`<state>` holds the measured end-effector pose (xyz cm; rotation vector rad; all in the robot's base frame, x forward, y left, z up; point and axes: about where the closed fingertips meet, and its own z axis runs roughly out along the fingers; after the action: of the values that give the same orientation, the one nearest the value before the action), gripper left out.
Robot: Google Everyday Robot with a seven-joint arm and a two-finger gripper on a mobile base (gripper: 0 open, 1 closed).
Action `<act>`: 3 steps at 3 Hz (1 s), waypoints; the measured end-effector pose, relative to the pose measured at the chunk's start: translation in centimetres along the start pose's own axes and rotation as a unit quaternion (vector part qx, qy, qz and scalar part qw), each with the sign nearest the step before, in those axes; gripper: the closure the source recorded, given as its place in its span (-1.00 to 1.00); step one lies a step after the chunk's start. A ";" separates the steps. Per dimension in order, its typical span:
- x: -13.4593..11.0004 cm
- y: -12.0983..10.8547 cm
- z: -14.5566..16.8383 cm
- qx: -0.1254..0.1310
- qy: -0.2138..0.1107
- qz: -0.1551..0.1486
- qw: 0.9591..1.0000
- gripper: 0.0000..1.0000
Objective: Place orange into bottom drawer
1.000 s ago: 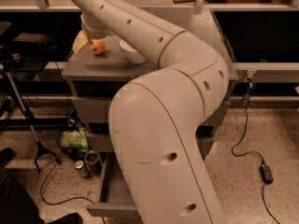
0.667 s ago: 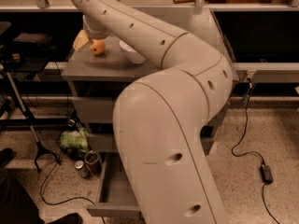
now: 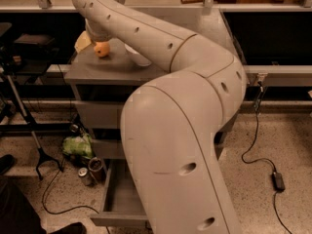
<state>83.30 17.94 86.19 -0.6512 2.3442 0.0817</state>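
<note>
The orange [image 3: 101, 48] lies where it lay a second ago, on the surface [image 3: 92, 71] just under the end effector [image 3: 99, 36]. The end effector has stayed over it while the arm's big links behind it have swung a little sideways, and it is still open, not closed on the fruit. Nothing is lifted yet, so the grasp looks unfinished, and the bottom drawer [image 3: 118, 195] stands pulled out well below the end effector, ready to receive it.
</note>
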 end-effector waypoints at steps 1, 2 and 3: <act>0.3 0.6 0.3 -0.006 0.001 -0.005 1.000 -0.68; 0.2 1.6 0.7 -0.022 -0.001 -0.023 0.999 -0.10; -0.1 2.0 0.9 -0.031 -0.004 -0.034 0.999 0.36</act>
<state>82.94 19.98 85.32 -0.7579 2.3179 0.1259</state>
